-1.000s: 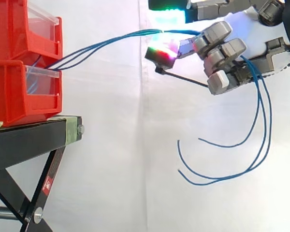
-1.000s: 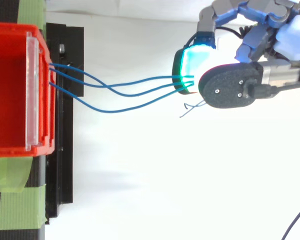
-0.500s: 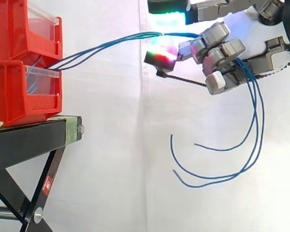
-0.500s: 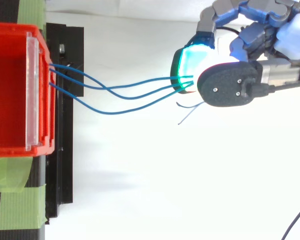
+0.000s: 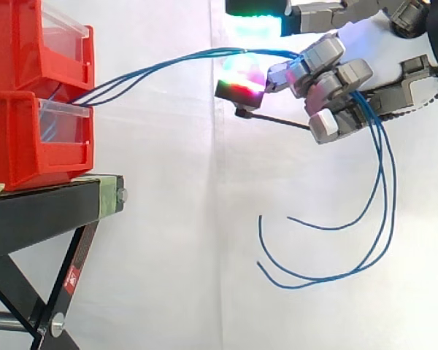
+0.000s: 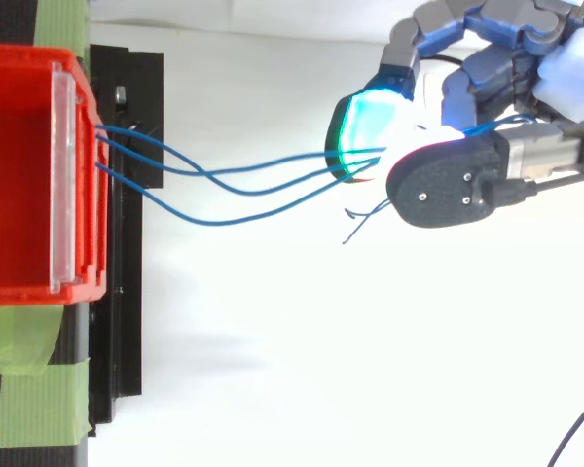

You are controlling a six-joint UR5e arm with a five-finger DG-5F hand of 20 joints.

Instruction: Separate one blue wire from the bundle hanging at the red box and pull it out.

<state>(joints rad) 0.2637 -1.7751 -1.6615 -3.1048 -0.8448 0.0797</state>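
Three blue wires run from the gap between the stacked red boxes out to the right, arching slightly upward. In the top view the blue wires fan from the red box toward the hand. The hand hangs in the air at the upper right, fingers curled round all three wires. Its glowing fingertips pinch them where they meet. Behind the hand the wires' loose ends hang down in long loops.
The red boxes sit on a black stand with crossed legs at the left. Green tape marks the stand's top. A white curtain fills the background, with open air below the hand.
The hand has stayed in place. The wires between box and hand arch slightly lower, and the hanging loose ends have swung left.
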